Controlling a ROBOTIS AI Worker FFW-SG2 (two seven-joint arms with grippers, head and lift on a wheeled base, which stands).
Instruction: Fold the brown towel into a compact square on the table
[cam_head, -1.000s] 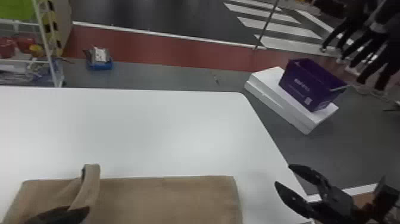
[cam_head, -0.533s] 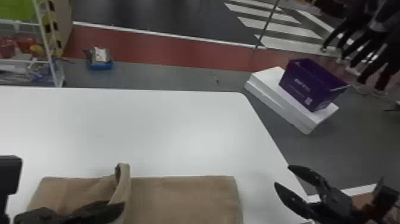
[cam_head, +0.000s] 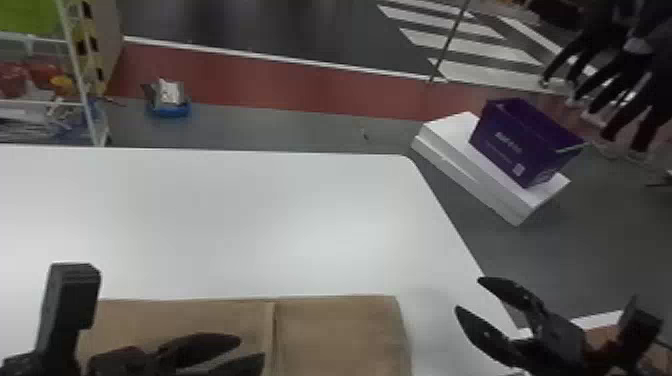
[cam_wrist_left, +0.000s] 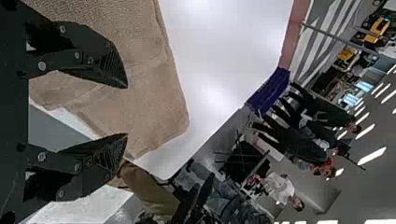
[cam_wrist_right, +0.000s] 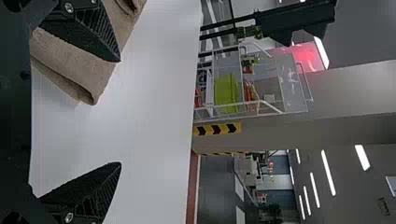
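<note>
A brown towel (cam_head: 342, 332) lies on a white table (cam_head: 225, 215), a raised crease crossing it. Over the towel's left part is the left gripper (cam_head: 251, 348), its jaws spread; beyond the towel's right edge is the right gripper (cam_head: 467, 295), its jaws also spread apart.

Our towel (cam_head: 345, 332) on our table (cam_head: 250, 220), beneath our left gripper (cam_head: 252, 349), left of our right gripper (cam_head: 468, 295), bin (cam_head: 505, 145) beyond the latter
</note>
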